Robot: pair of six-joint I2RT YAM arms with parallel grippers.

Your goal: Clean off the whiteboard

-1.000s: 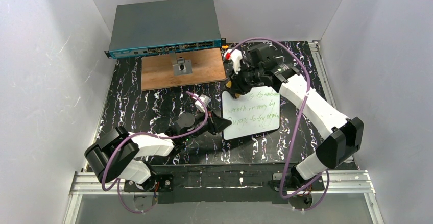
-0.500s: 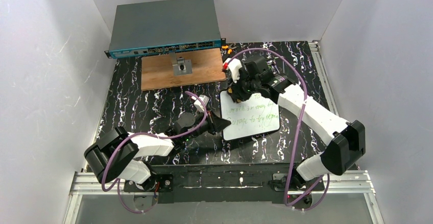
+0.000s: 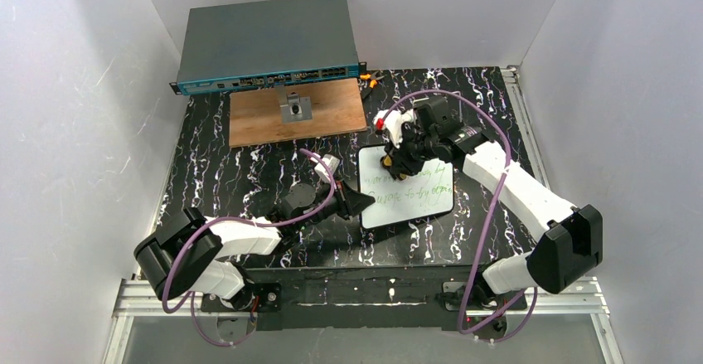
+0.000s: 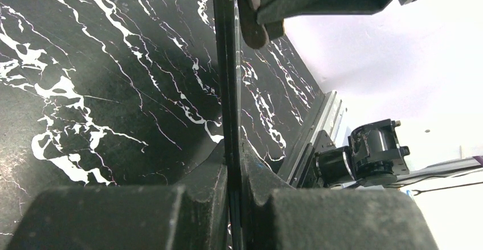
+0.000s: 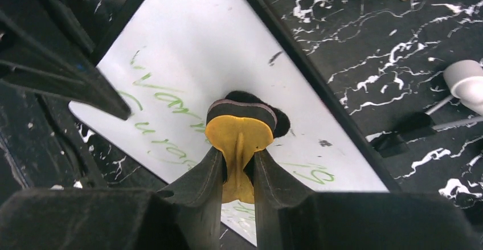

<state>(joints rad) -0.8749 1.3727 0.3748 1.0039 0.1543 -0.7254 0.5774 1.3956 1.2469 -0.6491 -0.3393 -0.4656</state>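
The whiteboard lies on the black marbled table with green handwriting on its near part. Its far part is blank in the right wrist view. My left gripper is shut on the board's left edge, which shows edge-on between the jaws in the left wrist view. My right gripper is shut on a yellow eraser. The eraser's dark felt pad presses on the board near the upper writing lines.
A grey network switch stands at the back. A brown wooden board with a small metal part lies in front of it. White walls close in both sides. An aluminium rail runs along the near edge.
My right gripper has slid the eraser from the board's far left corner toward the near side and slightly right, onto the writing. The left gripper and the board have not moved.
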